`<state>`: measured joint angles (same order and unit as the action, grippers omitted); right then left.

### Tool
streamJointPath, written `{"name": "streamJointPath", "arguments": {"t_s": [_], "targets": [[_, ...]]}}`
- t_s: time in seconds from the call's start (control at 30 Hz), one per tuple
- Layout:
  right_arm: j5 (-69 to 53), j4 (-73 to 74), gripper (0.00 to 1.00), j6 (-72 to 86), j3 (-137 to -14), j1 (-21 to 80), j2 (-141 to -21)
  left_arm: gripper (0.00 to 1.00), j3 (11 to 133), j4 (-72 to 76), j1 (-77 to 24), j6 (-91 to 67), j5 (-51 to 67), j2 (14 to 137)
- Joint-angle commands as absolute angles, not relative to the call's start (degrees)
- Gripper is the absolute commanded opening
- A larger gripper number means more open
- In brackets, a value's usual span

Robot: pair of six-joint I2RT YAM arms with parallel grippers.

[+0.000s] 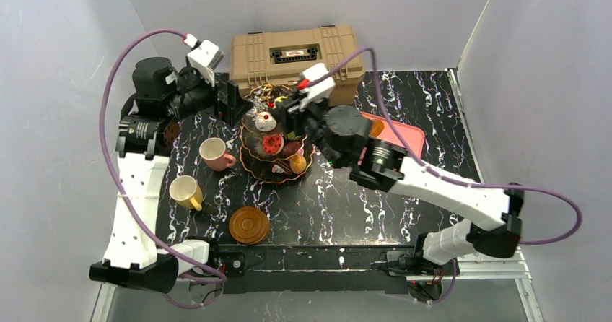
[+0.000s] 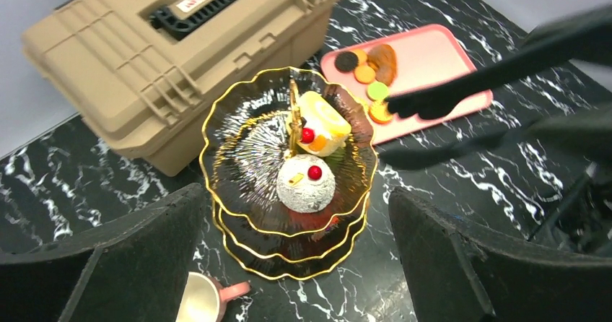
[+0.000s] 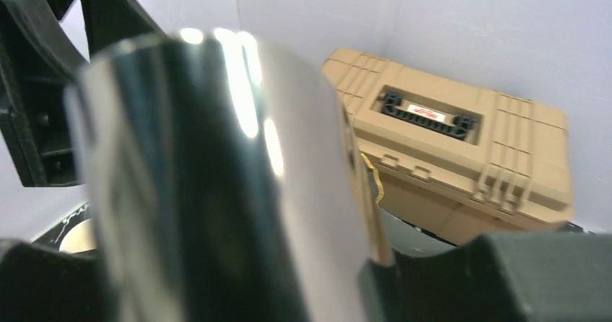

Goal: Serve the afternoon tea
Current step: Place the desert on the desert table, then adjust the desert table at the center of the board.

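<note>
Afternoon tea is set out on the marbled table (image 1: 339, 206), and the stand (image 1: 263, 177) is placed near its middle, just in front of the toolbox (image 1: 292, 51). On the top tier a yellow roll (image 2: 325, 123) and a white dome cake (image 2: 306, 185) are seen, each topped with a red berry, and more pastries are carried on the lower tiers. The pink cup (image 1: 214, 154) is stood just left of the stand, and the yellow cup (image 1: 186, 190) is nearer the arms' bases. The saucers (image 1: 249, 225) are stacked near the front edge. A tray (image 2: 433, 55) is laid to the right of the stand, with macarons (image 2: 364, 73) gathered at the end nearest the toolbox. The left gripper (image 1: 232, 102) is held above the table at the stand's left rear, its jaws spread wide with nothing between them. The right gripper (image 1: 283, 111) is held at the top tier's right side. In the left wrist view its fingers (image 2: 433, 104) are seen apart with nothing gripped, and whether the rim is touched cannot be told. The right wrist view is largely filled by a blurred glossy surface (image 3: 216, 192) with a gold edge.
</note>
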<state>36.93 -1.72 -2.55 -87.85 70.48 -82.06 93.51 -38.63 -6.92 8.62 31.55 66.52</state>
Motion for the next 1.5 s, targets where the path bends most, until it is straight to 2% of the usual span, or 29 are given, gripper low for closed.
{"name": "streamJointPath", "arguments": {"t_s": [0.0,0.13,0.4,0.53,0.63,0.8,1.27,1.47], "targets": [[43.6,-1.5,0.55,-1.8,-83.6,69.3,-73.0,0.96,96.7,-42.5,-6.7,14.5,40.2,71.1],[49.4,1.6,0.54,-1.1,-78.1,67.8,-68.4,0.88,98.8,-41.0,-7.4,13.1,40.1,75.4],[55.2,5.5,0.51,3.3,-67.7,62.9,-62.0,0.68,99.9,-36.9,-14.0,11.9,31.5,79.8],[54.0,6.2,0.51,5.9,-63.5,58.1,-60.1,0.45,100.1,-35.1,-17.3,12.3,25.4,81.2],[51.3,6.3,0.51,8.2,-61.1,54.3,-59.4,0.23,99.6,-33.6,-19.4,13.0,20.6,81.6],[48.4,6.2,0.51,9.8,-59.2,50.2,-59.3,0.0,98.8,-32.6,-22.8,13.8,12.4,82.0],[40.3,2.5,0.5,14.4,-51.6,38.6,-61.5,0.0,103.2,-33.3,-26.8,-4.7,-10.2,80.0],[38.5,1.2,0.49,14.6,-50.7,36.0,-62.5,0.0,100.7,-35.7,-29.4,-11.8,-14.9,76.1]]}}
